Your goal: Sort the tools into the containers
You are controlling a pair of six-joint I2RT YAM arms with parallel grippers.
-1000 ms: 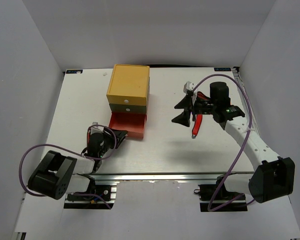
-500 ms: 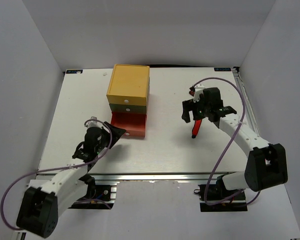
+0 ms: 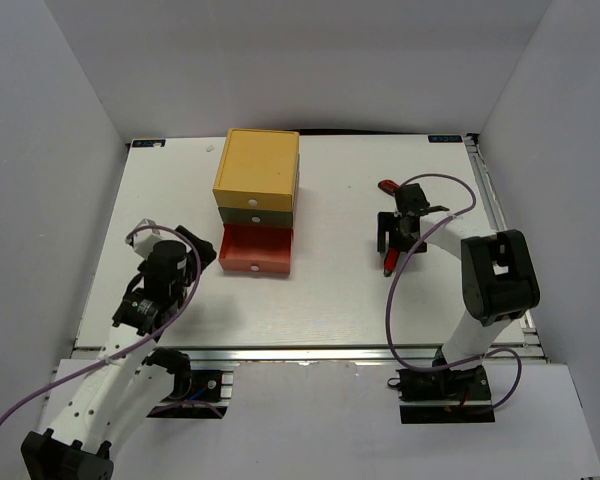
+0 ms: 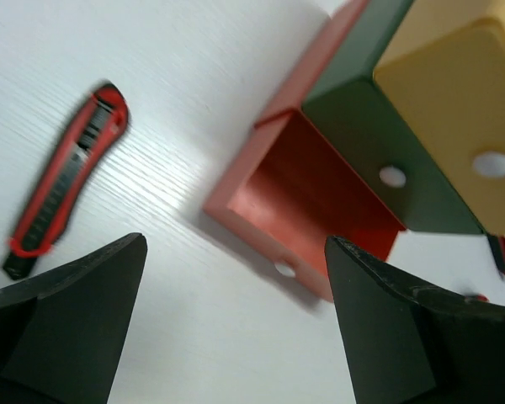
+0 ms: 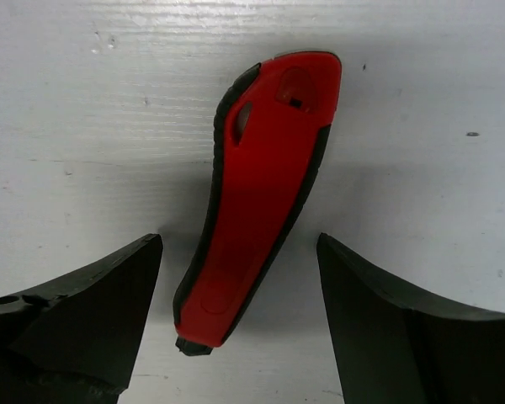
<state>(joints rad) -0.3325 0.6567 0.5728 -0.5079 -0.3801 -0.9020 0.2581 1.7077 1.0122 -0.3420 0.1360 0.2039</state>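
A white counter [image 3: 330, 300] with a faint wood grain is lying inside plain white walls [image 3: 70, 90] that are rising on three sides, while a silver metal rail [image 3: 330, 352] is running along its near edge.

top drawer [image 3: 257, 168] yellow; middle drawer [image 3: 272, 215] green; bottom drawer [image 3: 266, 266] red; pocket tool [image 5: 257, 202] red-black; table [image 3: 330, 290] white
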